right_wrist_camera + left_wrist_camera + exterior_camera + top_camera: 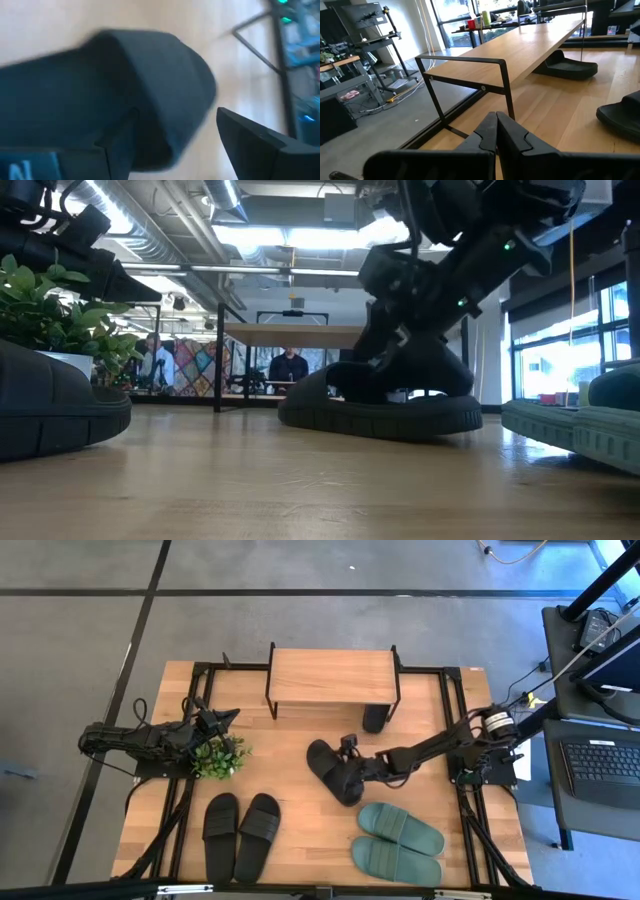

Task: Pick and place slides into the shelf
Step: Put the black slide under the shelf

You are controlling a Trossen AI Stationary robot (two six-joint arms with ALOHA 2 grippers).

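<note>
A black slide (325,772) lies sole-down at the table's middle. My right gripper (346,753) reaches it from the right, slanting down, open, with its fingers on either side of the strap (130,85). Another black slide (375,720) lies on the table under the right end of the shelf (330,675). A black pair (240,835) lies at the near left and a green pair (398,840) at the near right. My left gripper (230,719) waits shut at the left, above the table. My right gripper stands open astride the middle black slide's strap (150,100), slanting down from the table's right. Whether a finger (260,145) touches the strap, I cannot tell. The slide rests flat on the table (380,418).
A small green plant (220,755) stands by my left gripper. The shelf's black frame legs (505,85) stand on the tabletop. Bare wood lies between the two near pairs and in front of the shelf. People show in the room beyond.
</note>
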